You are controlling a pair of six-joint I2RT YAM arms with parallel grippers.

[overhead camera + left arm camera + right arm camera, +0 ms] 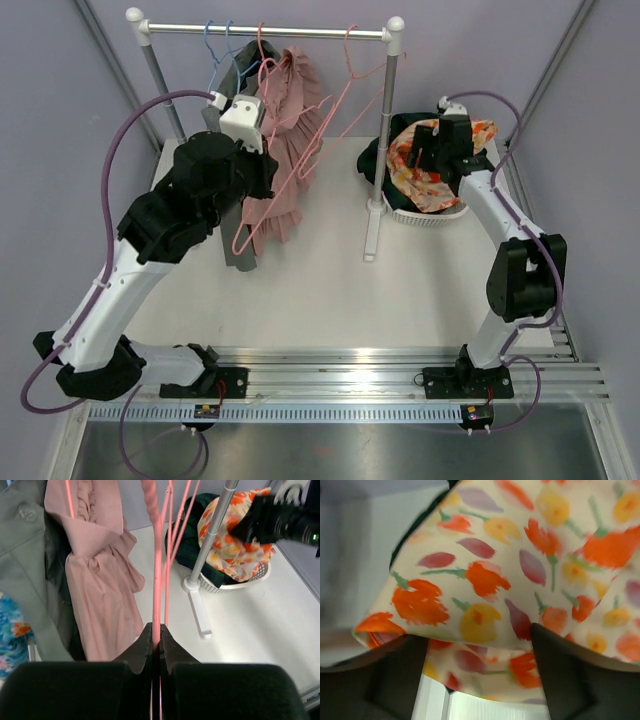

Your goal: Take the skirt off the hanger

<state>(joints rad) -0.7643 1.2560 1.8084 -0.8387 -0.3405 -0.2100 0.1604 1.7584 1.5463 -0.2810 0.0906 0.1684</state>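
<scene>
A pink ruffled skirt point(285, 150) hangs from the rack rail point(270, 30) on a pink wire hanger point(300, 175). My left gripper point(268, 182) is shut on the hanger's wire; in the left wrist view the jaws point(156, 630) pinch the pink wire point(157, 580), with the skirt point(100, 590) hanging to its left. My right gripper point(432, 165) is open over the white basket point(440, 215), its fingers spread against a floral orange-and-yellow cloth point(495, 580). I cannot tell whether the skirt is still clipped to the hanger.
A grey garment point(240, 255) hangs behind my left arm. Blue hangers point(215, 50) and another pink hanger point(350, 60) hang on the rail. The rack's right post point(385, 120) and foot point(200, 615) stand beside the basket, which also holds dark cloth point(187, 550).
</scene>
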